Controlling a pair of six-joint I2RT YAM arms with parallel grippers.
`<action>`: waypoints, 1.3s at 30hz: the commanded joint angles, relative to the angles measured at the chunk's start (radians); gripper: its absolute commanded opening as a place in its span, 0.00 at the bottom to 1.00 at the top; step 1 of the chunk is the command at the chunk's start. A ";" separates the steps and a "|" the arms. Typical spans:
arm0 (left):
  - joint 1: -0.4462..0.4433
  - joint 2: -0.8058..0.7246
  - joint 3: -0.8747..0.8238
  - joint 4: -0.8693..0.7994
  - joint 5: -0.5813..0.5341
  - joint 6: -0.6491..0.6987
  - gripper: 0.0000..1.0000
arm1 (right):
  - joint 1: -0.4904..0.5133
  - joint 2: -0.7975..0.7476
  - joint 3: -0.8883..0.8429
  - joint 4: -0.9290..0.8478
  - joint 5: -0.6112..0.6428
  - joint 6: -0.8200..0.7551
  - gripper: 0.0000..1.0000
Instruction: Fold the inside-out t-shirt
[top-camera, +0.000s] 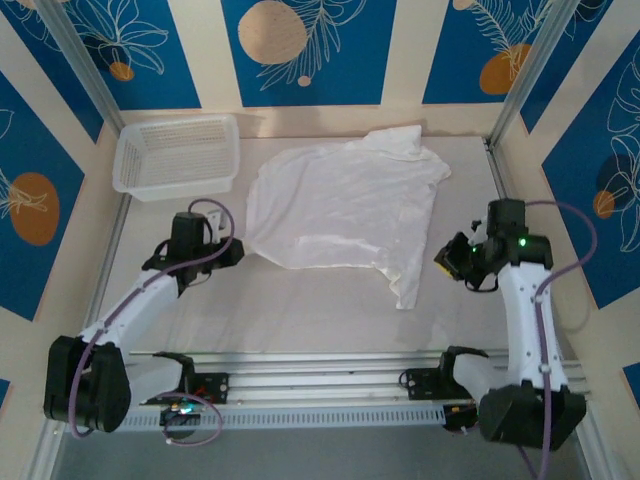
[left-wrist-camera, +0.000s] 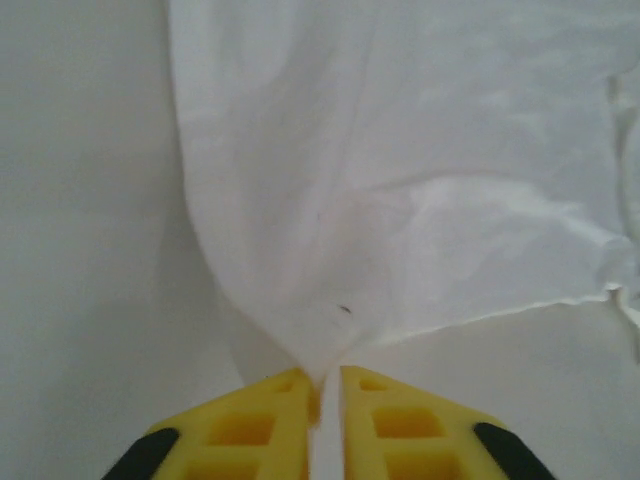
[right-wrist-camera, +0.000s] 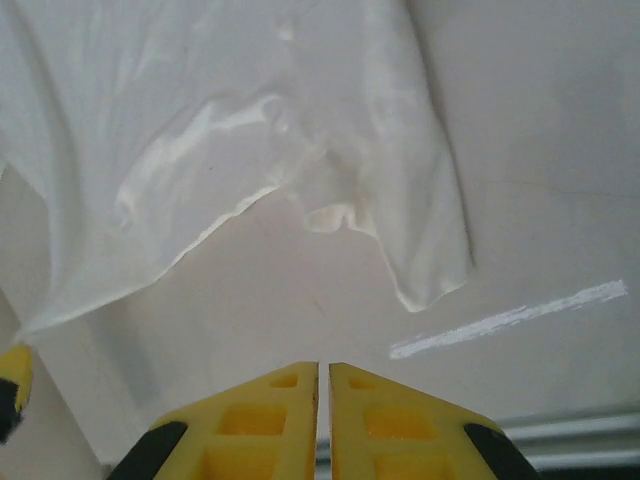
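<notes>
T-shirt (top-camera: 345, 205) corner tapers to a point in the left gripper (left-wrist-camera: 322, 385), whose yellow fingers pinch it nearly closed. The wrinkled white cloth spreads across the middle of the table (top-camera: 300, 310). Right gripper (right-wrist-camera: 323, 375), fingers together on nothing, hovers near the cloth's near-right flap. Basket (top-camera: 176, 186) sits far left.

Your left gripper (left-wrist-camera: 322, 388) pinches a corner of the inside-out t-shirt (left-wrist-camera: 400, 170). The wrinkled white cloth narrows to a point at the yellow tips, over the pale surface (left-wrist-camera: 90, 250).

Left pincer (left-wrist-camera: 320, 385) nearly closed, right pincer (right-wrist-camera: 323, 372) closed
</notes>
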 joint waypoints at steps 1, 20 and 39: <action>-0.008 -0.036 -0.081 -0.016 -0.069 -0.023 0.16 | -0.013 -0.112 -0.100 0.132 0.072 0.179 0.10; -0.102 -0.167 0.082 -0.141 -0.156 -0.033 0.62 | 0.395 0.455 0.011 0.320 0.414 -0.043 0.34; -0.281 -0.108 0.069 -0.017 0.099 0.138 0.72 | 0.419 1.042 0.487 0.317 0.488 -0.155 0.44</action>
